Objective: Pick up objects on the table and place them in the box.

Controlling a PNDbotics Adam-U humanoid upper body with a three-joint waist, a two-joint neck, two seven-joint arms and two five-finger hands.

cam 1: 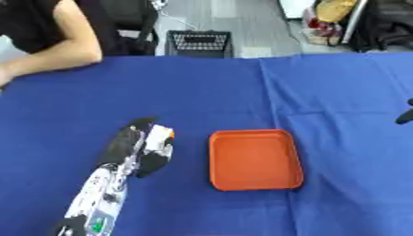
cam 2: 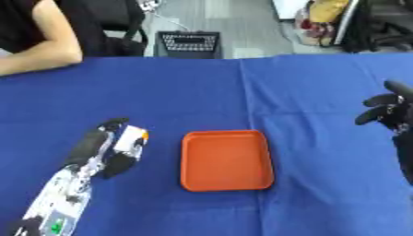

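Left hand (cam 1: 137, 150) open round small white-and-orange block (cam 1: 159, 134), just left of shallow orange plastic tray (cam 1: 255, 159) on blue-clothed bench (cam 1: 202, 92). Positioned for short carry into tray, presumably. Right hand (cam 2: 393, 113) idle at right edge, fingers relaxed, holding nothing.

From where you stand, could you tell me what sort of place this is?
Probably a robot lab or workshop: a table under a blue cloth holding an orange tray, a black crate on a grey floor, and bags and clutter behind.

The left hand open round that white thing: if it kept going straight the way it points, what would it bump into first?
Probably nothing: the left hand, open round the white object, points up and away over bare blue cloth. The orange tray lies off to its right.
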